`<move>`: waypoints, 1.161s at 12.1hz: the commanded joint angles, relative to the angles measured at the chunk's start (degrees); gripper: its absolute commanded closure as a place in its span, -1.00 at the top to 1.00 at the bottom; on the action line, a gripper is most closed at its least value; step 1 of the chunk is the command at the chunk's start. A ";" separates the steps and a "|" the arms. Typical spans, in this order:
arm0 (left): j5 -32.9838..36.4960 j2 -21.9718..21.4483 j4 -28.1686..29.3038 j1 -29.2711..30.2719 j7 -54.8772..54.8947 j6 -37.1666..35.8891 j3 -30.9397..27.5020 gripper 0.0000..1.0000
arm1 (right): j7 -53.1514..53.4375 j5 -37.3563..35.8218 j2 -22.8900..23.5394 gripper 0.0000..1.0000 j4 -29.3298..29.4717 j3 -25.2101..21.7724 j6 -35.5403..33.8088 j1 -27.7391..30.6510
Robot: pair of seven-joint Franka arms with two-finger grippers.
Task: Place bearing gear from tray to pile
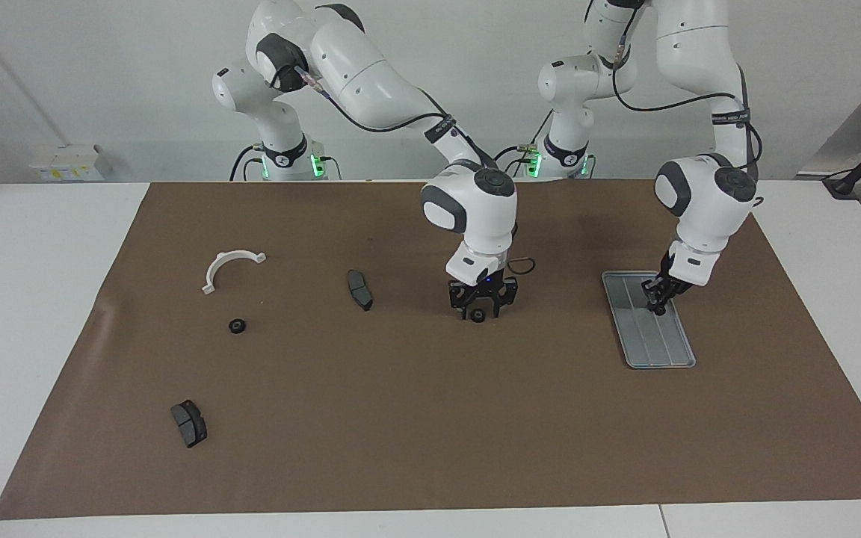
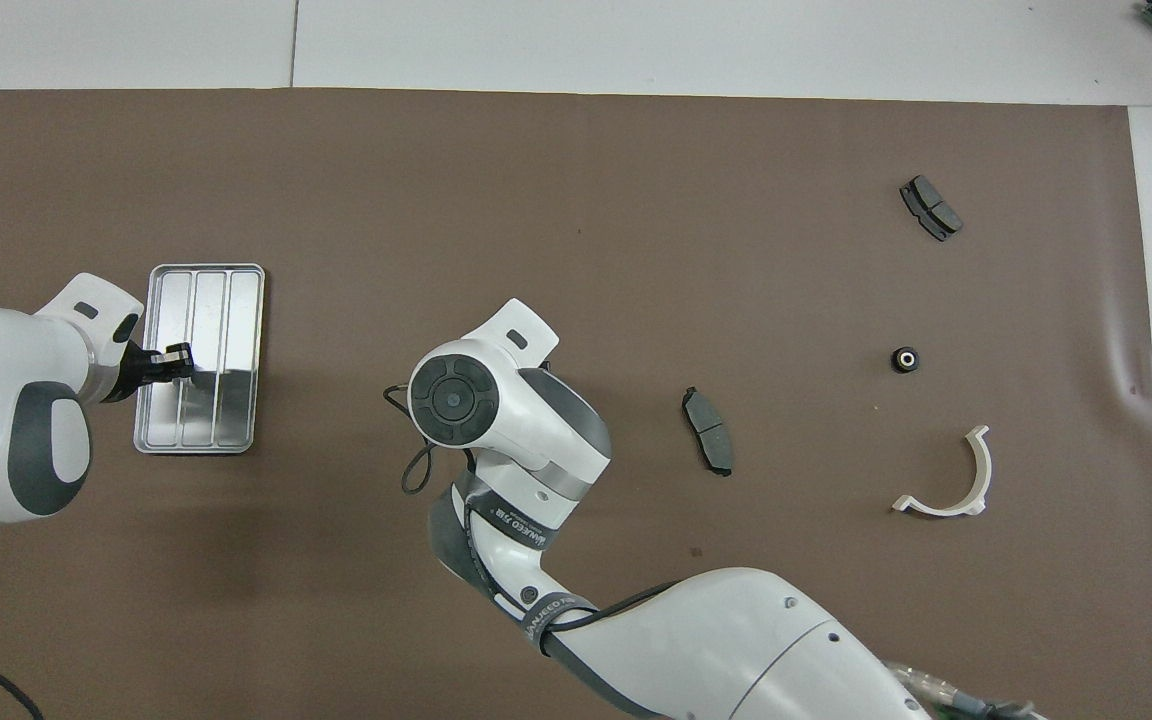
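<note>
Since the coming move turns on the right arm, start at that arm's end of the desk [image 1: 27,299], the part of the pile lying farthest from the tray [image 1: 651,345]. There sits the white half-ring bracket [image 1: 232,266]. A black bearing gear [image 1: 237,326] lies near it, a little farther from the robots, and one dark brake pad [image 1: 188,423] farther out again. A second brake pad [image 1: 359,289] lies closer to the tray, roughly a third of the way in from the bracket.

About midway between that spread and the tray, the right gripper [image 1: 478,308] is down at the brown mat [image 1: 430,433]. Its fingers stand apart, one on each side of a second bearing gear [image 1: 478,316], which rests on the mat directly beneath them. I cannot see them clamped on it. The part is round, so no axis needs matching. It only has to be pinched, lifted and carried away from the tray toward the bracket, and to my eye the right arm is plainly the nearer one for that.

At the tray itself, the left gripper [image 1: 658,302] is low over the end nearer the robots with its fingers closed together. Whether something small is caught between them, I cannot tell.
</note>
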State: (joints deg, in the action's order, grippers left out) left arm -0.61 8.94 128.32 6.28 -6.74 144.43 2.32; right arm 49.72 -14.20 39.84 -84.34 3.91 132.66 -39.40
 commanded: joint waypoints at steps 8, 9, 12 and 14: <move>-0.18 0.20 -7.65 -11.89 -19.96 -8.46 -0.13 -0.95 | 1.61 -2.67 -1.69 -1.00 0.14 -0.57 0.49 1.17; -0.18 0.20 -7.74 -13.47 -22.68 -8.55 -0.13 -0.95 | 1.61 -2.59 -2.57 -1.00 -0.47 -0.57 0.49 2.22; -0.18 0.46 -9.05 -17.69 -30.42 -8.55 -0.04 -0.95 | 1.17 -2.41 -8.52 -1.00 -6.25 -0.39 1.19 6.34; -0.18 0.46 -9.67 -22.08 -36.74 -8.64 -0.04 -0.95 | -2.68 -1.89 -15.81 -1.00 -16.07 -0.31 3.29 9.94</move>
State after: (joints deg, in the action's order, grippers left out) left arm -0.63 8.99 120.24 -11.99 -38.75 137.38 3.14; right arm 48.89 -15.07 32.46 -88.97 2.71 132.93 -32.69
